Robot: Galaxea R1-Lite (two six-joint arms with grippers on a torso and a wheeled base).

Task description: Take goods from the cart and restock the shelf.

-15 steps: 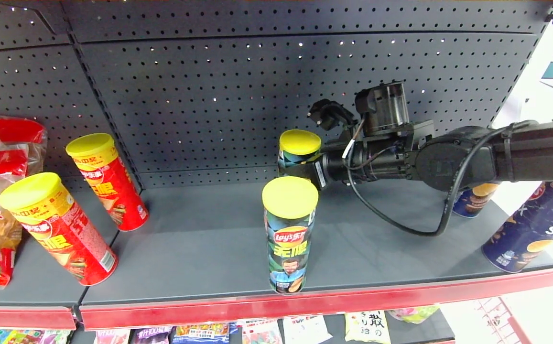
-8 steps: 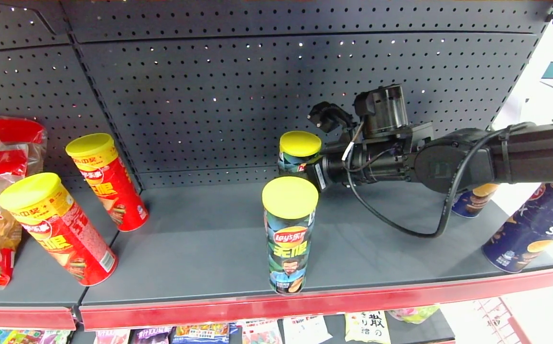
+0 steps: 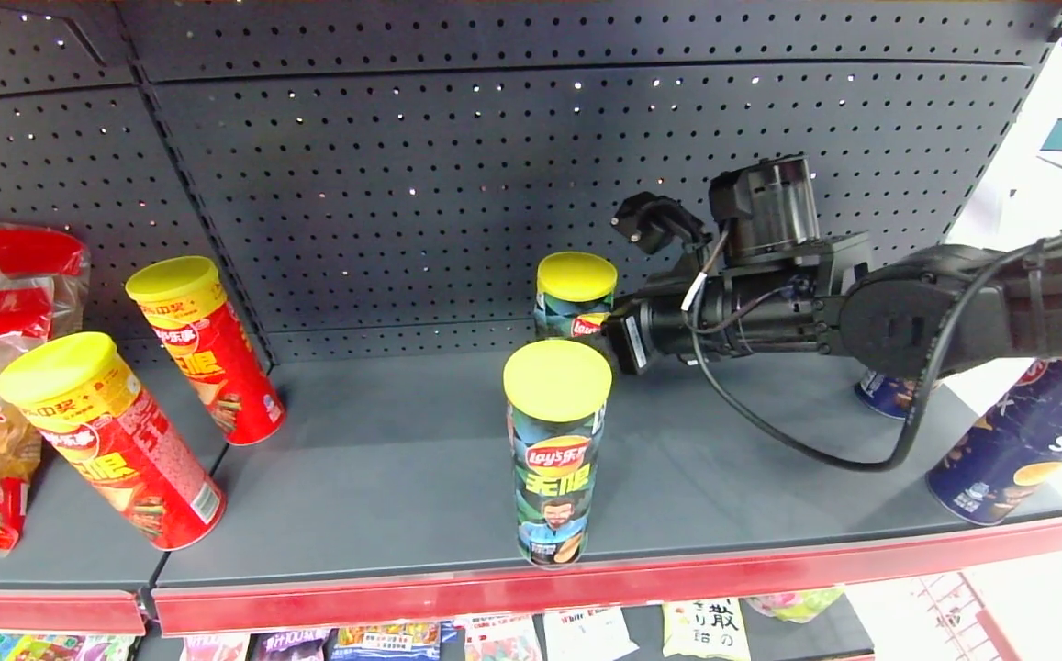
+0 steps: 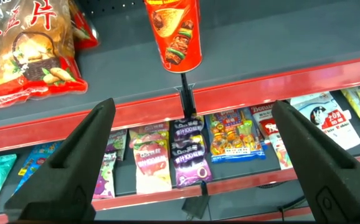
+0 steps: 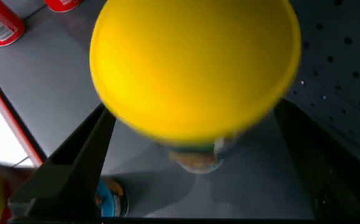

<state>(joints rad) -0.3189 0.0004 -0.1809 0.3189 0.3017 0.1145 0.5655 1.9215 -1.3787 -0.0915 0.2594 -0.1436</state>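
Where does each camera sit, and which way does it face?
Head view: on the head, facing forward and down at the shelf; right arm enters from the right, right gripper at the rear green can.
Left wrist view: on that wrist, facing the shelf's edge and packets below; open left gripper frames them.
Right wrist view: on that wrist, looking down on the can's lid between open fingers.
Shared: head and right wrist views show that can.
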